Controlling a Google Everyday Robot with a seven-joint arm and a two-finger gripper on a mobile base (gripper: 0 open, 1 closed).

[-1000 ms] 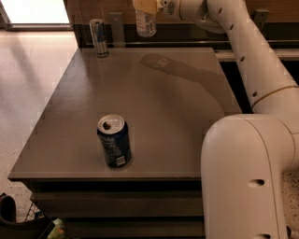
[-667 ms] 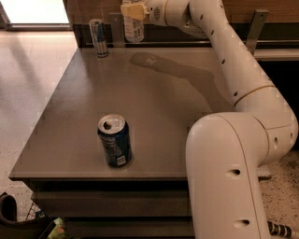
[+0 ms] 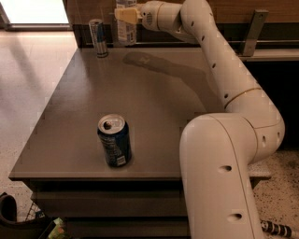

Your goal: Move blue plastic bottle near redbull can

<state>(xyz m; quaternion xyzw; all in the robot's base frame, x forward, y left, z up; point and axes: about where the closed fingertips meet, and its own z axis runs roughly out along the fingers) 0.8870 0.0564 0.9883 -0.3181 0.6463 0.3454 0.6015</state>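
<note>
- Two cans stand on the table: the redbull can at the far left corner; a dark blue can near the front edge;
- the blue plastic bottle is upright, just right of the redbull can;
- the gripper pinches the bottle's upper part.

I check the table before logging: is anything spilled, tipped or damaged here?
Nothing stands out. The redbull can and dark blue can stand upright; no spill shows. The claw grips the blue plastic bottle upright at the table's far edge.
</note>
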